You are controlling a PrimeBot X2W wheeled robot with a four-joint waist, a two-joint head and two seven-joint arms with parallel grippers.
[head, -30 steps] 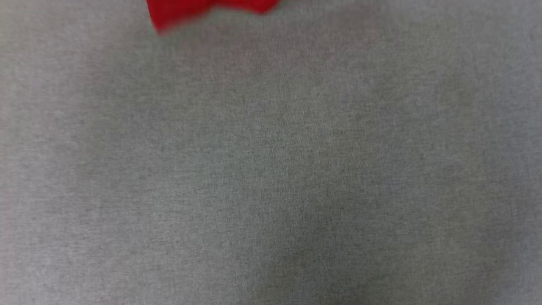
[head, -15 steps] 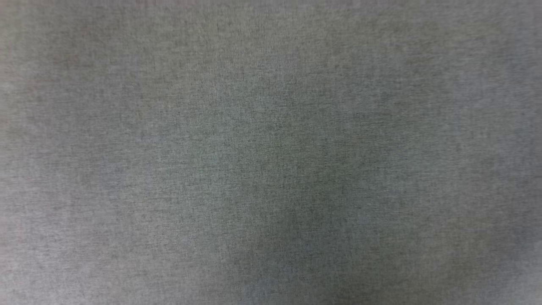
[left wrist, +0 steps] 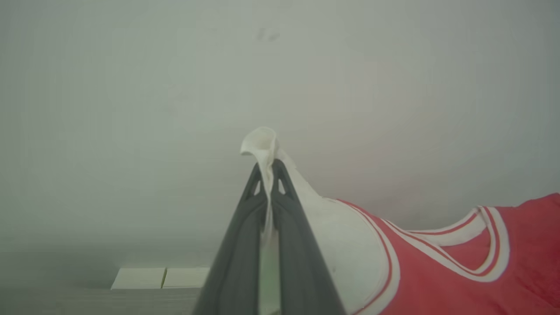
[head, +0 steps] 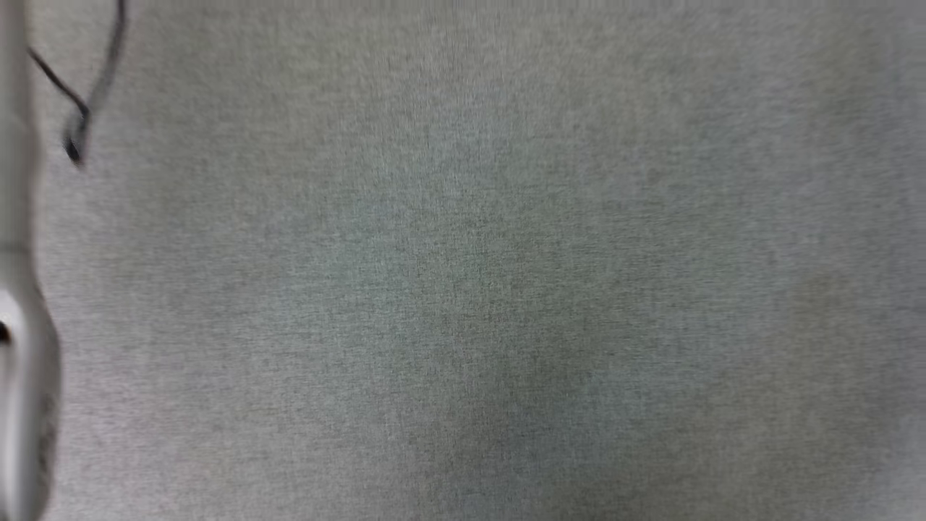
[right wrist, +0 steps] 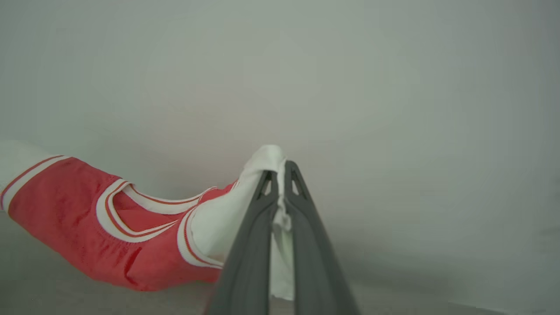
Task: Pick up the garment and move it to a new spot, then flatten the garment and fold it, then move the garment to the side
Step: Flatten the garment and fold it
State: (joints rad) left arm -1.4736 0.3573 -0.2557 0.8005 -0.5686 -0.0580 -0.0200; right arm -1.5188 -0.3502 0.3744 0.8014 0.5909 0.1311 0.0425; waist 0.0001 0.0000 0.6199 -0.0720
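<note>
The garment (left wrist: 437, 271) is a red jersey with white sleeves and red-white striped trim at the neck. It hangs stretched between both grippers against a pale background. My left gripper (left wrist: 267, 168) is shut on the white cloth of one sleeve, which pokes out above the fingertips. My right gripper (right wrist: 280, 168) is shut on the other white sleeve, and the garment (right wrist: 87, 218) sags away to the left of that view. The lettering is hidden.
The head view looks down on a grey cloth-covered surface (head: 506, 289). A pale arm part (head: 18, 362) and a thin dark cable (head: 79, 108) stand at its left edge. Two flat white blocks (left wrist: 162, 278) lie low in the left wrist view.
The head view has shifted. The red cloth at its top edge a second ago has gone out of view, and the pale arm part and cable have come in at the left.
</note>
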